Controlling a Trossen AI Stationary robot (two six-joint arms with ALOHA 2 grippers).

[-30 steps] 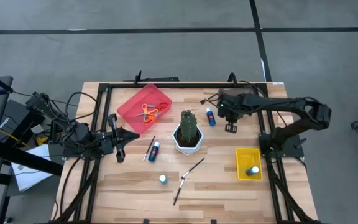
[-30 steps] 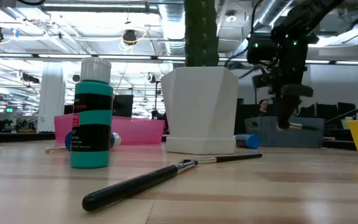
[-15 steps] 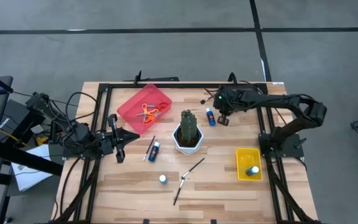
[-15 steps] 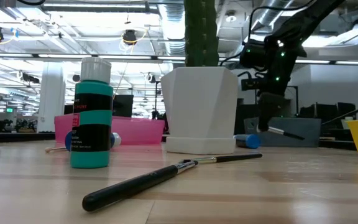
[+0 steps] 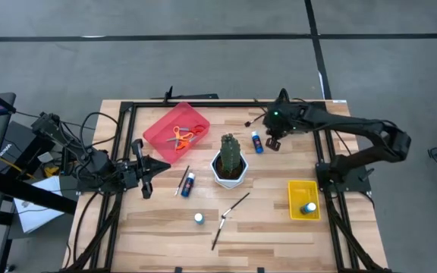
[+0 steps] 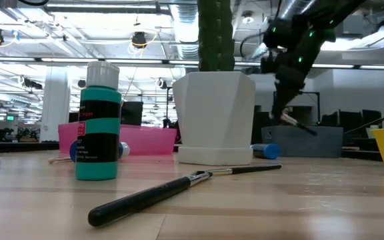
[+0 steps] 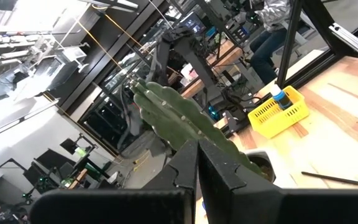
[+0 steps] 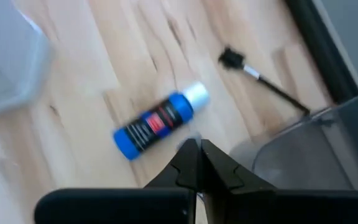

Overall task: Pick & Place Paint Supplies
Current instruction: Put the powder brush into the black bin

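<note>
My right gripper [image 5: 271, 143] hangs shut above the table's far right part, beside a lying blue bottle [image 5: 257, 142] with a white cap [image 8: 196, 94]. A thin dark paintbrush [image 6: 296, 124] sticks out below its fingers. My left gripper [image 5: 167, 161] waits shut at the left, pointing level at the cactus [image 5: 230, 155]. Another blue bottle [image 5: 189, 180] and a brush [image 5: 182, 180] lie left of the cactus. A teal bottle [image 6: 99, 123] stands upright near the front, with two brushes [image 5: 234, 206] lying next to it. Orange scissors [image 5: 180, 136] lie in the red tray [image 5: 160, 130]. My right gripper pinches the paintbrush between its shut fingers [image 6: 280, 110], coming from above and slanting down. The fingers lie across the brush. The brush is lifted clear of the table and tilts, its free end [image 6: 312, 132] lower; which part is held I cannot tell.
A yellow basket [image 5: 293, 199] at the right front holds one bottle [image 5: 309, 207]. Another small brush [image 8: 263, 81] lies on the wood near the black frame rail [image 5: 226, 104]. The white cactus pot [image 6: 215, 120] stands mid-table.
My right gripper has risen and gone toward the table's far left, closer to the lying blue bottle, tipping less steeply. It stays shut, and the brush has come up with it, clear of the table.
</note>
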